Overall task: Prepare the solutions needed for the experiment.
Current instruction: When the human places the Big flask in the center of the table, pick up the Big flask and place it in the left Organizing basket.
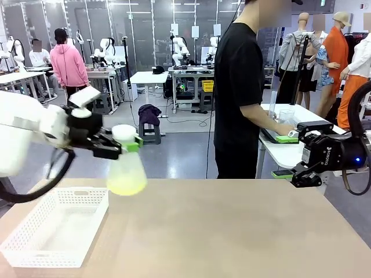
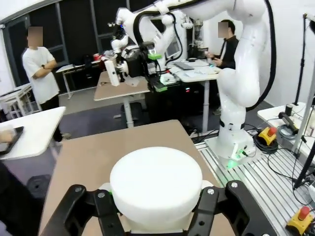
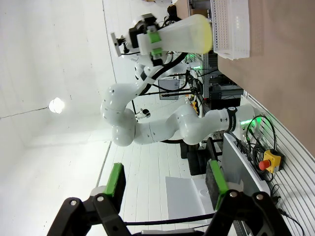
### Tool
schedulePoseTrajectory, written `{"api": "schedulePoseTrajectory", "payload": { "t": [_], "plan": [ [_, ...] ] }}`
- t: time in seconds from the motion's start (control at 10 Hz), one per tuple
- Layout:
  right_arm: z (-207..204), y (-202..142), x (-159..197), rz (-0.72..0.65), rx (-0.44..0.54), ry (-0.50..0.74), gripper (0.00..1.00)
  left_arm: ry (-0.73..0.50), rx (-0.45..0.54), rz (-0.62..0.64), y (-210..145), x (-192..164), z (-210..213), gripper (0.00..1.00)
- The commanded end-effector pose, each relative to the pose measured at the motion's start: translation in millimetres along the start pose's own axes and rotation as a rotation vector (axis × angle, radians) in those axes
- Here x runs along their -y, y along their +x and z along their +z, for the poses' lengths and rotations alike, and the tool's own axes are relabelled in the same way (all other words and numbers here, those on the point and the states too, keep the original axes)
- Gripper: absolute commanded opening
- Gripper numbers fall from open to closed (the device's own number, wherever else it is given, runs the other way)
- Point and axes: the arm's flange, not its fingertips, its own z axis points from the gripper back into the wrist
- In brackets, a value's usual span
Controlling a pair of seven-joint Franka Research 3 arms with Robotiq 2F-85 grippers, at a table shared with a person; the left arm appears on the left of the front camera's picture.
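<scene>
Left gripper [image 1: 128, 145] is clamped on the neck of a translucent conical flask [image 1: 126, 169], holding it upright in the air above the left part of the table [image 1: 232, 231], just past the far right corner of a white mesh basket [image 1: 58, 229]. Pale yellow-green solution [image 1: 127, 186] lies as a shallow layer in the bottom of the flask, clear of the tabletop. A white round stopper [image 1: 123, 132] caps the neck, with the green pads pressed in just below it. From the left wrist camera the stopper [image 2: 156, 184] sits between the black fingers [image 2: 106, 209], which close in tight on either side beneath it. Right gripper [image 1: 298, 176] hangs at the right edge of the table, near its far side, with its jaws apart and nothing between them; its own camera shows the green pads [image 3: 116, 179] standing well apart. That same rolled view catches the flask [image 3: 184, 34] sideways, the yellow-green liquid [image 3: 204, 32] at its wide end, next to the basket [image 3: 231, 27]. A person in a black shirt [image 1: 237, 92] stands at the far side of the table, turned toward a white side table [image 1: 278, 153] at right, hands on items there.
</scene>
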Motion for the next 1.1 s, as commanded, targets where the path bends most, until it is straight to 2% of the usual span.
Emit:
{"api": "schedulePoseTrajectory", "payload": {
  "t": [0.0,0.1,0.2,0.5,0.6,0.7,1.0],
  "plan": [
    [0.2,-0.5,0.1,0.014,-0.004,0.007,0.83,0.045,0.022,-0.004,20.1,28.9,36.3,0.00],
    [0.2,-0.5,0.1,0.014,-0.004,0.007,0.83,0.151,0.006,-0.029,30.6,42.0,78.6,0.00],
    [0.2,-0.5,0.1,0.014,-0.004,0.007,0.83,0.190,0.000,-0.054,32.7,58.8,114.0,0.00],
    [0.2,-0.5,0.1,0.014,-0.004,0.007,0.83,0.349,0.071,-0.070,9.5,116.2,201.4,0.00],
    [0.2,-0.5,0.1,0.014,-0.004,0.007,0.83,0.411,0.037,-0.064,-3.3,128.6,217.1,0.00],
    [0.2,-0.5,0.1,0.014,-0.004,0.007,0.83,0.449,0.053,-0.047,-15.3,135.8,227.7,0.00],
    [0.2,-0.5,0.1,0.014,-0.004,0.007,0.83,0.438,0.107,-0.038,-40.2,144.2,238.9,0.00]
  ]
}}
